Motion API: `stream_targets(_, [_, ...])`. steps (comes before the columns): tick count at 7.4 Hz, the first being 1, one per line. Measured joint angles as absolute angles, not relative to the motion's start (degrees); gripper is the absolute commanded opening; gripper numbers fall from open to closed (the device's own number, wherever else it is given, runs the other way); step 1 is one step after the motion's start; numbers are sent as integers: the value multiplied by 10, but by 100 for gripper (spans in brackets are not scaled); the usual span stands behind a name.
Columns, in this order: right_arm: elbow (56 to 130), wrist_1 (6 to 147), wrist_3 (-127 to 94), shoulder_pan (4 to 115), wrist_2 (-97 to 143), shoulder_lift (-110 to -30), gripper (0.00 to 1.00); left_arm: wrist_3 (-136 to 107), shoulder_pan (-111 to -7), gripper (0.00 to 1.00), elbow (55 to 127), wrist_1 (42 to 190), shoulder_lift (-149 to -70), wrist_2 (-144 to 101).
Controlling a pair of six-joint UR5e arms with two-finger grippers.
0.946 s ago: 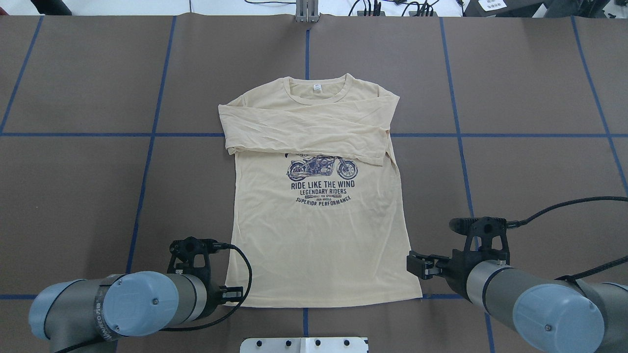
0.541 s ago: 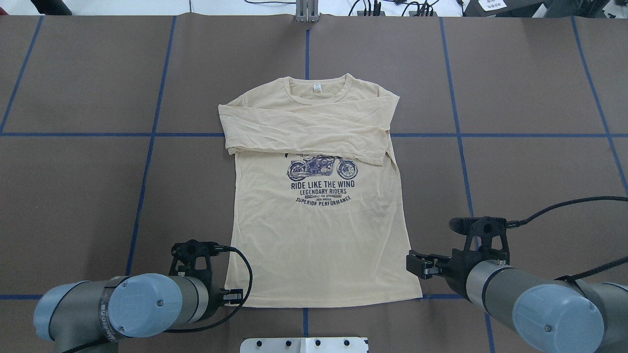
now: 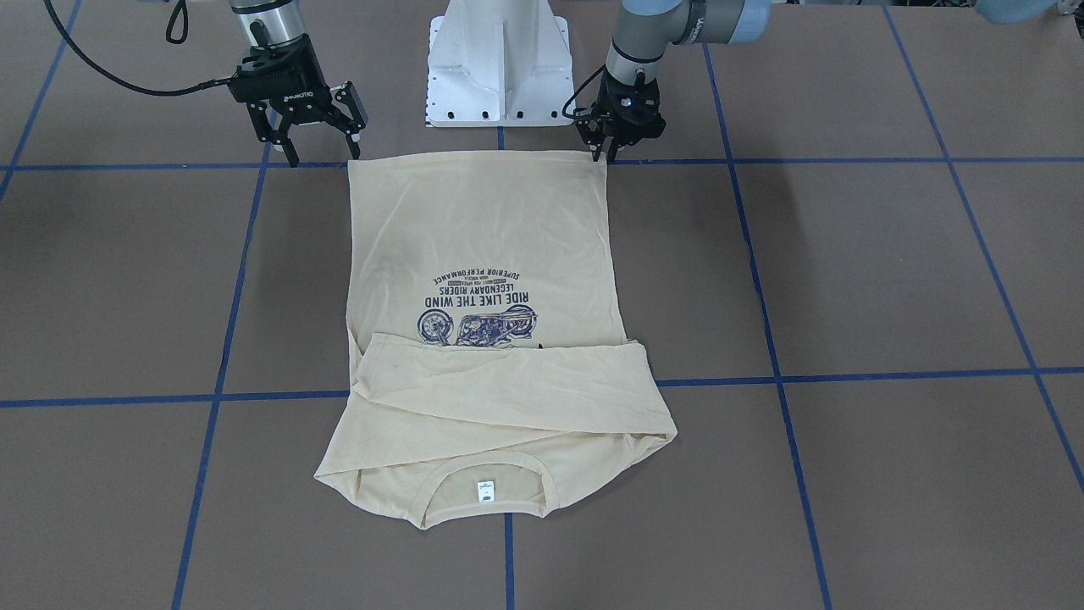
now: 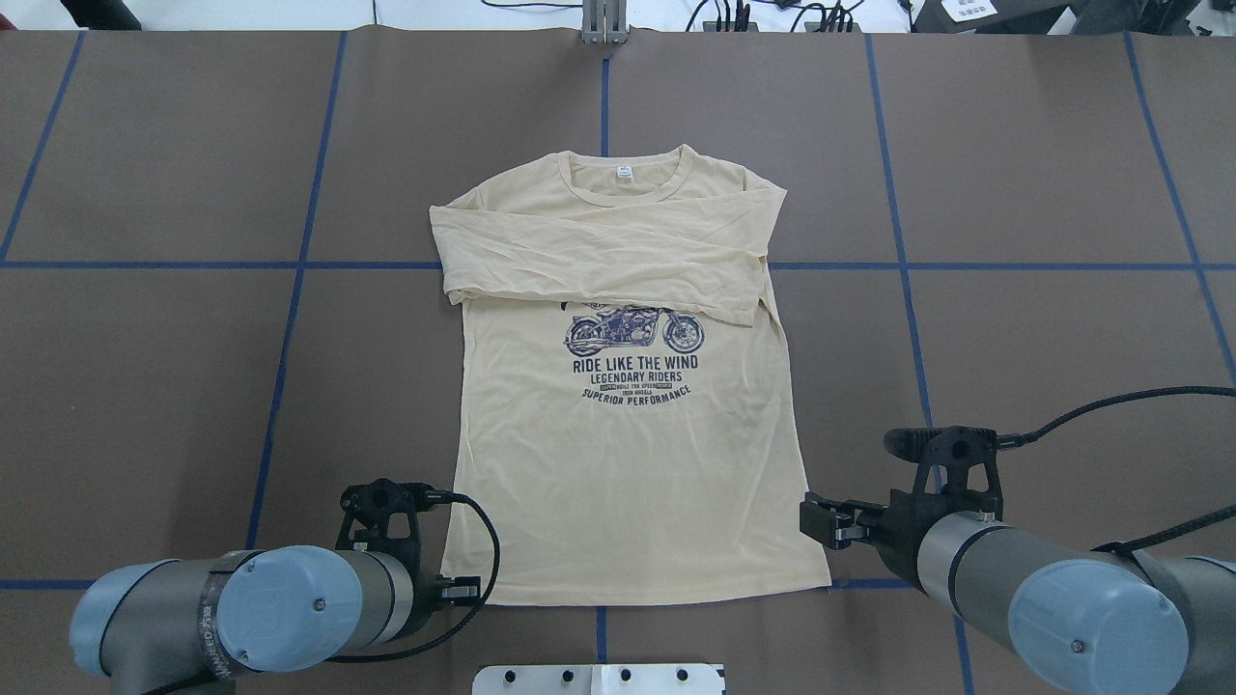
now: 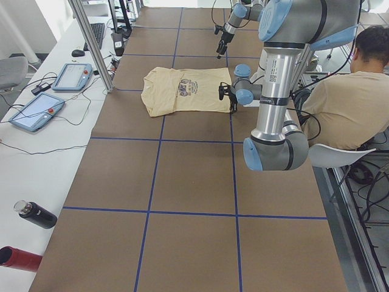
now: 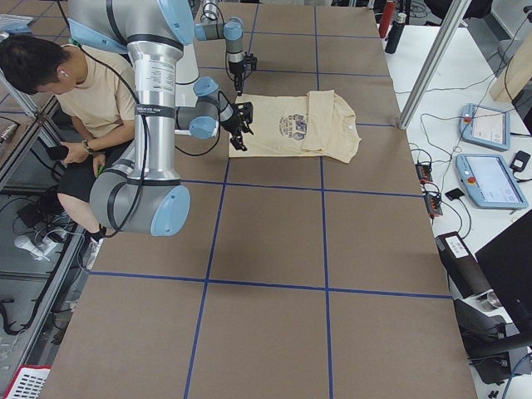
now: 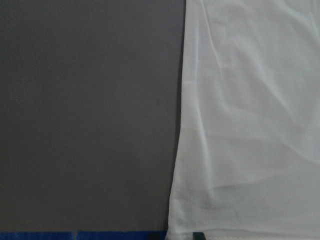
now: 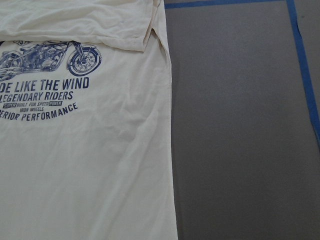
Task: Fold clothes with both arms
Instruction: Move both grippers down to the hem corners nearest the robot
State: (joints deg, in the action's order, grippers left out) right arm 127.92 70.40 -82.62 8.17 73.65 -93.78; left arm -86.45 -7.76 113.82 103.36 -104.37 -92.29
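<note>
The clothes are one cream long-sleeved shirt (image 4: 628, 463) (image 3: 483, 237) lying flat, print up, both sleeves folded across the chest and the neck on the far side. My left gripper (image 3: 604, 155) (image 4: 462, 586) points down at the hem's left corner with its fingers close together. I cannot tell whether cloth is pinched between them. The left wrist view shows the flat shirt edge (image 7: 250, 125). Just off the hem's right corner, my right gripper (image 3: 324, 159) (image 4: 821, 521) hangs open above the table. The right wrist view shows the print and side seam (image 8: 85, 150).
The white pedestal base (image 3: 498, 68) stands just behind the hem. A person (image 5: 346, 103) sits behind the robot. Tablets (image 5: 73, 76) and bottles (image 5: 36, 214) lie on a side bench. Brown table (image 4: 1014, 338) with blue tape lines surrounds the shirt.
My left arm has shifted slightly toward the robot's side, bringing its gripper down to the hem's left corner. The right arm and the shirt have not moved.
</note>
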Motion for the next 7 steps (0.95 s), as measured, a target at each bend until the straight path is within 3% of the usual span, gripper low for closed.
stream_targets(2, [1279, 704, -826, 82, 737, -938, 100, -865, -75, 27, 1138, 1034, -1044, -923])
stream_targets(3, [1279, 704, -826, 82, 737, -938, 100, -865, -75, 19, 1138, 1034, -1044, -923])
stream_targets(4, [1279, 704, -826, 82, 737, -938, 100, -865, -75, 1, 1138, 1034, -1045, -923])
stream_targets(7, [1278, 703, -826, 78, 738, -938, 100, -865, -75, 0, 1139, 1033, -1045, -922])
